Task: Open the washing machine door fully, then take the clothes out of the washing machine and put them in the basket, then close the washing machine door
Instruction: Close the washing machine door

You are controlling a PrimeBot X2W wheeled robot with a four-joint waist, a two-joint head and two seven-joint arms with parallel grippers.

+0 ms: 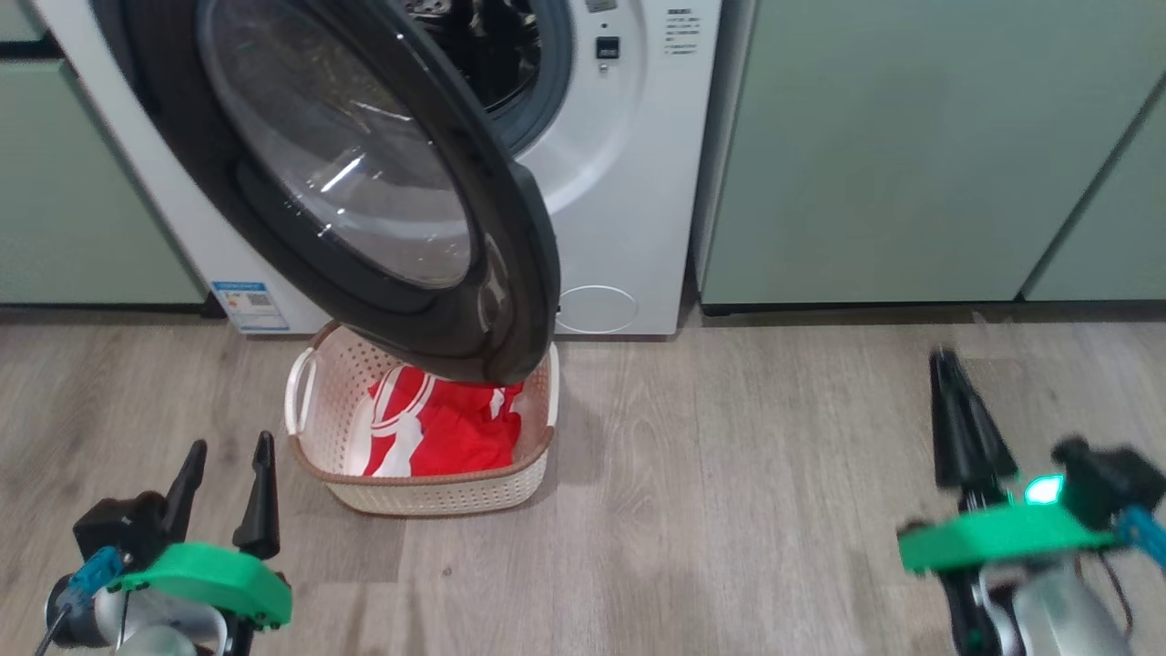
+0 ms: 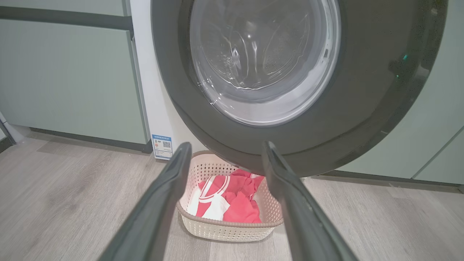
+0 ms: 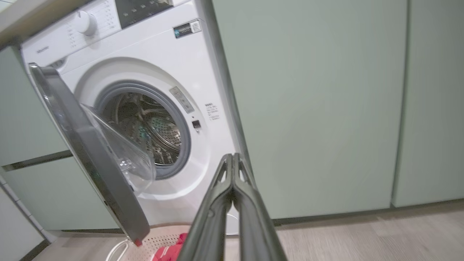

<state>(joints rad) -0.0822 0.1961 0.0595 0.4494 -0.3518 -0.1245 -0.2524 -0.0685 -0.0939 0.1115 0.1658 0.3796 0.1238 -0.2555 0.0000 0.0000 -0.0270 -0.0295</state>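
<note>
Fingers [image 3: 217, 203] of the right gripper [image 1: 946, 364] are pressed tight together on nothing, while the left gripper [image 1: 230, 446] stands spread wide and empty. Both sit low over the floor [image 1: 729, 456], well apart from each other. Between them the washing machine door [image 1: 346, 182] stands swung out from the washing machine [image 1: 629, 182]. It is hinged on the robot's left, upright on its edge, with its free edge pointing out into the room. Being round, it has no long axis to speak of. The domed glass bulges back towards the drum [image 3: 152, 127], which looks empty from the right wrist view. On the floor just in front of the washer and under the door's lower rim sits the basket [image 1: 437, 499], its long side running along the machine's front. The clothes [image 1: 446, 428] lie heaped inside it. To my eye the unloading is done and shutting the door is the step in hand. That calls for a gripper to reach the free edge and push it round towards the grey ring until it latches. The closed right fingers look suited to that shove. Pale green cabinets [image 1: 911, 137] flank the machine.
</note>
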